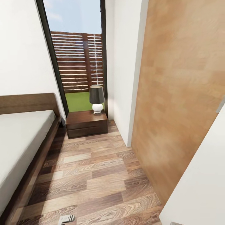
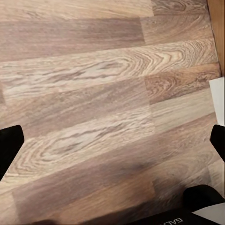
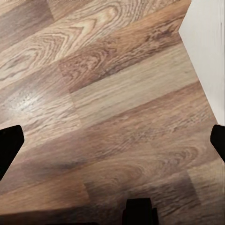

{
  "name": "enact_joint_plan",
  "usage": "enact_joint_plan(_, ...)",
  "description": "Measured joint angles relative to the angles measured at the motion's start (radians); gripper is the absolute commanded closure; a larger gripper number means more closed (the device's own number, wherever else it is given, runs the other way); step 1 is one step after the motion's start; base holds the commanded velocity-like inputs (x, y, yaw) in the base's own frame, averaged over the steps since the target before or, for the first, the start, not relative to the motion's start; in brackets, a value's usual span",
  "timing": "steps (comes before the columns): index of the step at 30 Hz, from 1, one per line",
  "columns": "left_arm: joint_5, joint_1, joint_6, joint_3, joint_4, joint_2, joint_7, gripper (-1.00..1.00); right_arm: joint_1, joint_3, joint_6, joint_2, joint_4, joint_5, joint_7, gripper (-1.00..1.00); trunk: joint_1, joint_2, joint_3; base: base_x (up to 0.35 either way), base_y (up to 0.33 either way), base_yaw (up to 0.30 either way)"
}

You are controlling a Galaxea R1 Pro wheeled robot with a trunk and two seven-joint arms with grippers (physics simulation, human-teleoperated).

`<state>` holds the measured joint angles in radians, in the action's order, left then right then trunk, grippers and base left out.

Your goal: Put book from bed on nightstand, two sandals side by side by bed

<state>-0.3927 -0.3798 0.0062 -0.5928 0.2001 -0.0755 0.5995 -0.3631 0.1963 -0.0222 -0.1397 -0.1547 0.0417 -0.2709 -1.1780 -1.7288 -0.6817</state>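
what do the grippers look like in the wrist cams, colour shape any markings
Little of them shows. In each wrist view the fingertips are plain black, blunt wedges at the picture's edges. The left wrist view also shows a black body part with pale lettering, cut off after "GAL". No cables are visible.

You have an open lane of plank floor [image 1: 93, 175] running ahead between the bed [image 1: 22, 147] on your left and the brown door [image 1: 178, 103] and white wall [image 1: 123, 68] on your right. The nightstand [image 1: 87, 123] with its lamp [image 1: 97, 98] closes the far end, against the window [image 1: 78, 56].
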Motion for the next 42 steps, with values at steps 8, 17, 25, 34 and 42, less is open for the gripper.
enact_joint_plan(8, -0.001, 0.0, 0.0, 0.0, 0.0, 0.0, 0.0, -1.0, 0.0, 0.0, 0.0, 0.0, 0.001, -0.002, 0.0, -1.0, 0.0, 0.0, 0.0, 0.0, -0.02, 0.0)
enact_joint_plan(17, -0.001, 0.0, 0.0, 0.0, 0.0, 0.0, 0.0, -1.0, 0.0, 0.0, 0.0, 0.0, 0.0, -0.004, 0.0, -1.0, 0.0, 0.0, 0.0, 0.0, -0.001, 0.0)
enact_joint_plan(25, -0.001, 0.0, 0.0, 0.0, 0.0, 0.0, 0.0, -1.0, 0.0, 0.0, 0.0, 0.0, 0.0, -0.004, 0.0, -1.0, 0.0, 0.0, 0.0, 0.0, 0.0, 0.001)
enact_joint_plan(34, 0.0, 0.0, 0.0, 0.0, 0.0, 0.0, 0.0, -1.0, 0.0, 0.0, 0.0, 0.0, 0.001, -0.003, 0.0, -1.0, 0.0, 0.0, 0.0, 0.016, 0.0, 0.097)
enact_joint_plan(42, -0.001, 0.0, 0.001, 0.0, 0.0, 0.0, 0.0, -1.0, 0.0, 0.0, 0.0, 0.0, 0.0, -0.004, 0.0, -1.0, 0.001, 0.0, 0.0, 0.255, 0.0, 0.033)
